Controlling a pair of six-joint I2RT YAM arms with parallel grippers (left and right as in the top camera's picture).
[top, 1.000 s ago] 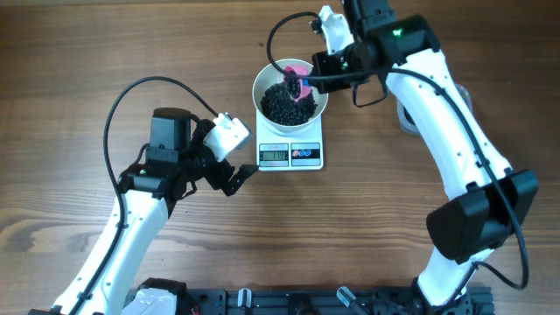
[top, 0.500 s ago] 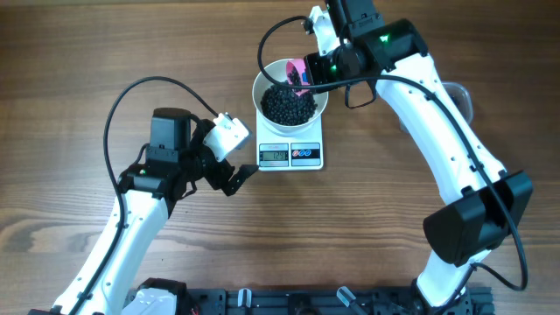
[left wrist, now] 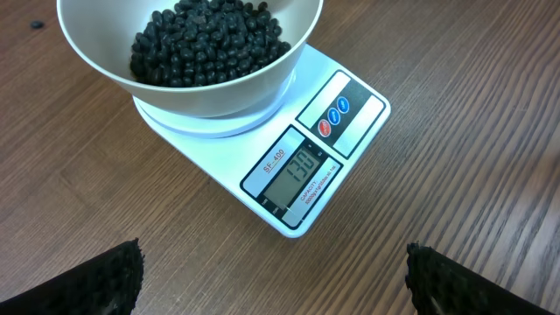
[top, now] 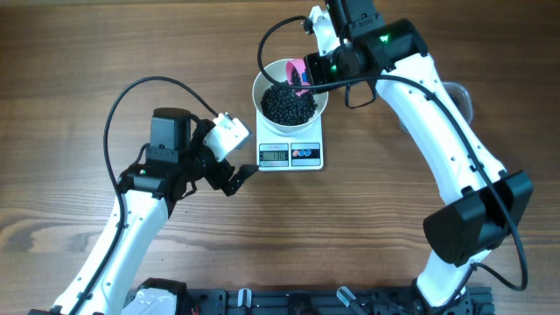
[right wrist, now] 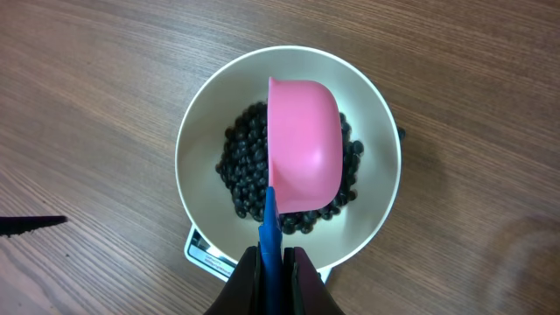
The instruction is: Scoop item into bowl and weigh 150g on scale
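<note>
The white bowl stands on the white scale and holds a heap of black beans. My right gripper is shut on the blue handle of a pink scoop, which hangs over the bowl's far side with no beans showing on its pink surface. The left wrist view shows the bowl, the beans and the scale, whose display reads 130. My left gripper stands open on the near left of the scale, nothing between its fingertips.
A clear tub sits at the right, partly hidden behind the right arm. A stray bean lies on the wood beside the bowl. Another stray bean lies by the bowl's rim in the right wrist view.
The right gripper carried the scoop slightly to the left over the bowl's far side, then stayed still. The left arm has not moved.
</note>
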